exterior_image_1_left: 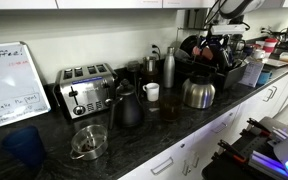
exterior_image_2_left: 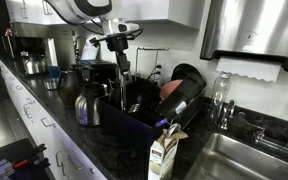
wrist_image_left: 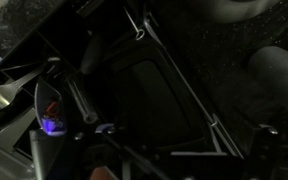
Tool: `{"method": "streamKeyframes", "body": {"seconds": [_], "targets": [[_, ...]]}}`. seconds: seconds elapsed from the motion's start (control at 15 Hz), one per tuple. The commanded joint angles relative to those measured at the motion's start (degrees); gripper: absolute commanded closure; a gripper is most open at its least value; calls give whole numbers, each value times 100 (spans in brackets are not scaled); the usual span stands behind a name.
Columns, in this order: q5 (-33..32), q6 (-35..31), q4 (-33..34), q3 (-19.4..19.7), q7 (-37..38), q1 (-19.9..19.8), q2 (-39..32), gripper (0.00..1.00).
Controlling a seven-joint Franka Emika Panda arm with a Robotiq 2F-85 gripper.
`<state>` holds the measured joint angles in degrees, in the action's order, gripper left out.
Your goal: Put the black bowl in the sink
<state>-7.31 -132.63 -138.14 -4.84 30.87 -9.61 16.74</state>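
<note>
Glossy white rounded arm shells, dark joint rings, boxy black wrist block, narrow black jaws.

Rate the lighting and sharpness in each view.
In an exterior view, the light is even, with glare on the steel kettle and toaster. In an exterior view, it is dimmer: the dish rack is a dark mass and the gripper is hard to read. The wrist view is nearly black and soft, with only rack wires, a fork and a blue-lit utensil catching light.
</note>
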Motion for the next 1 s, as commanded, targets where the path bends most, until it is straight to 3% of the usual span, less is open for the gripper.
{"method": "streamKeyframes", "body": {"seconds": [0.0,0.93], "targets": [[-239,-167,90,43,200,-4,-247,0],[-311,-667,444,330,260,87,-1085,0]]}}
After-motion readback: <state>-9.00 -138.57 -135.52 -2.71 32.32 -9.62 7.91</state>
